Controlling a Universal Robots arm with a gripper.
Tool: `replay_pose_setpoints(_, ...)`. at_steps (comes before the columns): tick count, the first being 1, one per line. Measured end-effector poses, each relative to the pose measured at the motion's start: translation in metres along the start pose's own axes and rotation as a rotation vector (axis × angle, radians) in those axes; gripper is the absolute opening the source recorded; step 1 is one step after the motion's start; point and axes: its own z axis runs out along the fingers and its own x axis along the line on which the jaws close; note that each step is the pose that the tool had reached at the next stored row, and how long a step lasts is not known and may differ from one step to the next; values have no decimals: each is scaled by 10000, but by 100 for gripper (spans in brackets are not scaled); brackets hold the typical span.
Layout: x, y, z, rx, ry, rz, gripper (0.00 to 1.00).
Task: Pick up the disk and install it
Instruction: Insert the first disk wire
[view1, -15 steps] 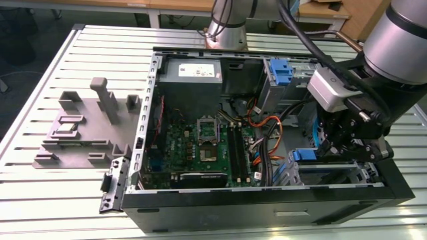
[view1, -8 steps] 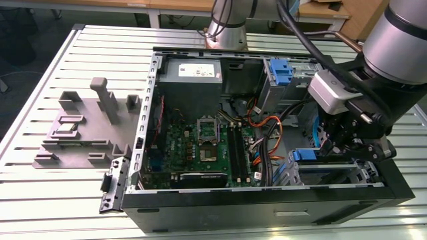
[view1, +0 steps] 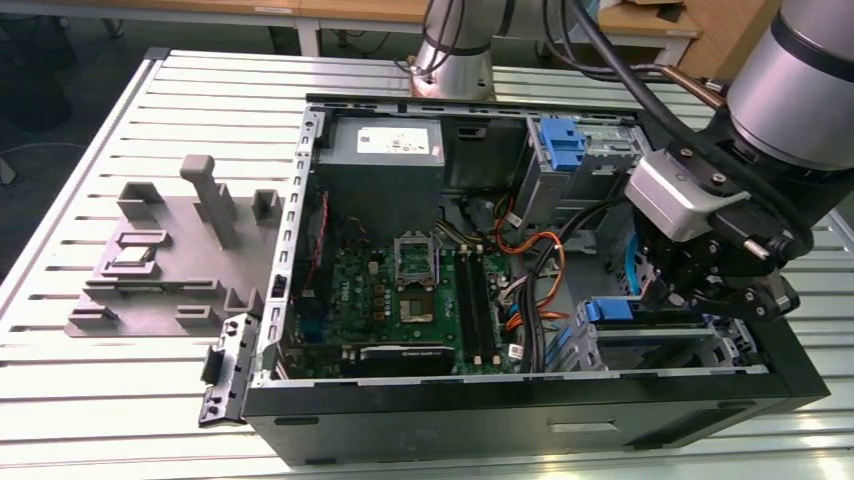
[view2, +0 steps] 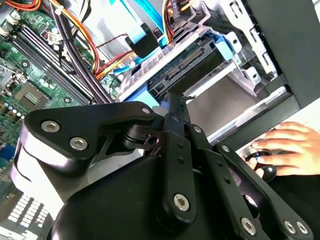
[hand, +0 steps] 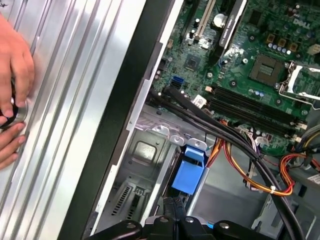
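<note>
The disk (view2: 186, 70) lies flat in the metal drive bay at the case's front corner, its dark connector edge facing out and its blue carrier (view2: 222, 44) framing it. In the exterior view the carrier's blue end (view1: 619, 311) shows in that bay on the exterior view's right. My gripper (view1: 663, 297) hangs just above it. In the second wrist view the gripper (view2: 173, 100) has its two fingers pressed together, tips right at the disk's edge. The first wrist view shows the gripper (hand: 175, 204) just short of the blue carrier end (hand: 190, 174). Nothing is held between the fingers.
A person's hand (view2: 281, 148) rests on a knob on the slatted table (hand: 65, 85) just outside the case wall. Orange and black cables (hand: 240, 160) run beside the bay. Motherboard (view1: 400, 290), power supply (view1: 387, 150), upper blue bracket (view1: 563, 145) and grey fixture (view1: 174, 250) stand further off.
</note>
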Motion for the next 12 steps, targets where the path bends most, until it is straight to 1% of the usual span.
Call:
replay_pose_setpoints(5, 10, -72, 8, 1, -1, -10, 10)
replay_pose_setpoints(12, 0, -156, 16, 2, -2, -42, 10)
